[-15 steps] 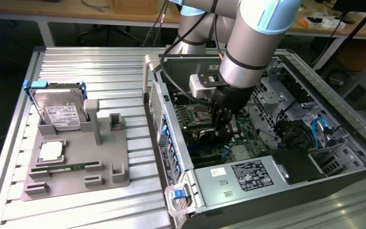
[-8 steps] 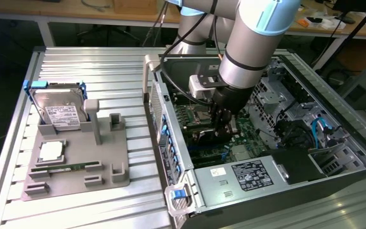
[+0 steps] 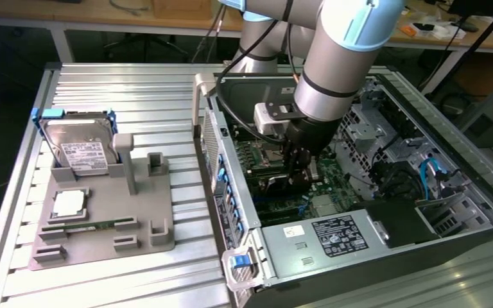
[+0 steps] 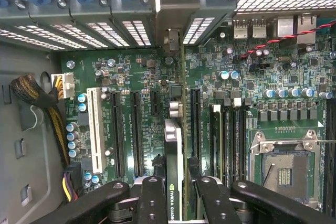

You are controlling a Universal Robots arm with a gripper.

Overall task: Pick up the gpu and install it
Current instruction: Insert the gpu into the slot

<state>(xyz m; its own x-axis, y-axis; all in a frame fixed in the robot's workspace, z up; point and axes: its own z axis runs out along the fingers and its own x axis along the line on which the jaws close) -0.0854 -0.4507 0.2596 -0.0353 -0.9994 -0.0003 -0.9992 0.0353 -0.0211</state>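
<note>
One open computer case [image 3: 375, 212] was seen at the exterior view's right, with one grey holder tray [image 3: 101, 218] and one hard drive [image 3: 79, 151] to its left. One gpu [image 4: 173, 171], a thin dark card edged in silver, was pinched by the gripper [image 4: 176, 203] above the motherboard [image 4: 252, 77].

Exterior high, angled down; wrist close above shared motherboard [image 4: 136, 77].
</note>
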